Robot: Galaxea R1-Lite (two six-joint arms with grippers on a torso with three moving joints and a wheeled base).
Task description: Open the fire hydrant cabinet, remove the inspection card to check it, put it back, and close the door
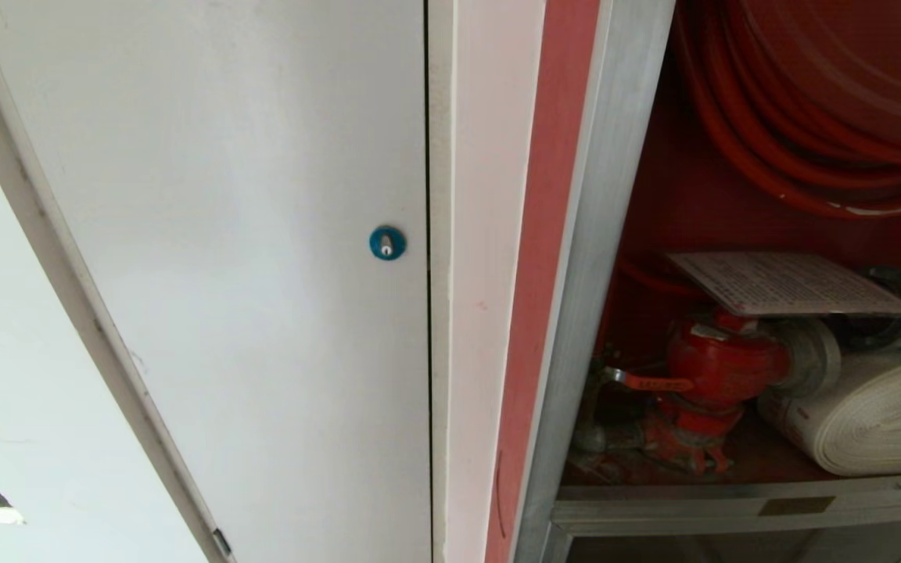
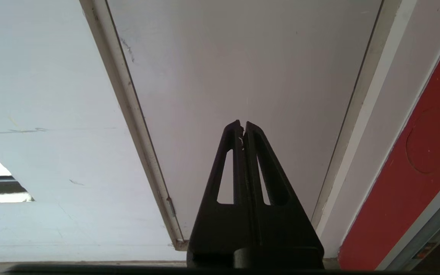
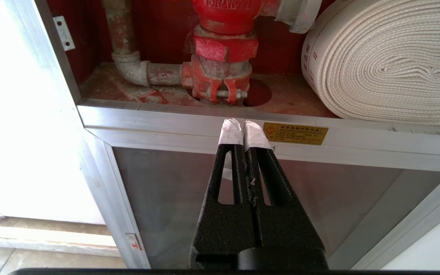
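The fire hydrant cabinet (image 1: 591, 274) fills the right of the head view, its upper compartment standing open; its door is out of view. Inside, the white inspection card (image 1: 787, 283) lies flat on top of the red valve (image 1: 720, 367), beside the white rolled hose (image 1: 873, 422) and below the red hose reel (image 1: 826, 102). My right gripper (image 3: 244, 124) is shut and empty, its white-taped tips in front of the cabinet's silver cross rail (image 3: 166, 122), below the valve (image 3: 224, 49). My left gripper (image 2: 243, 124) is shut and empty, facing a plain white door (image 2: 243, 57). Neither arm shows in the head view.
A plain white door with a blue round lock (image 1: 387, 242) stands left of the cabinet. Below the cross rail is a shorter dark glass panel (image 3: 319, 198), with a yellow label (image 3: 295, 133) on the rail. The hose (image 3: 388, 61) fills the compartment's right side.
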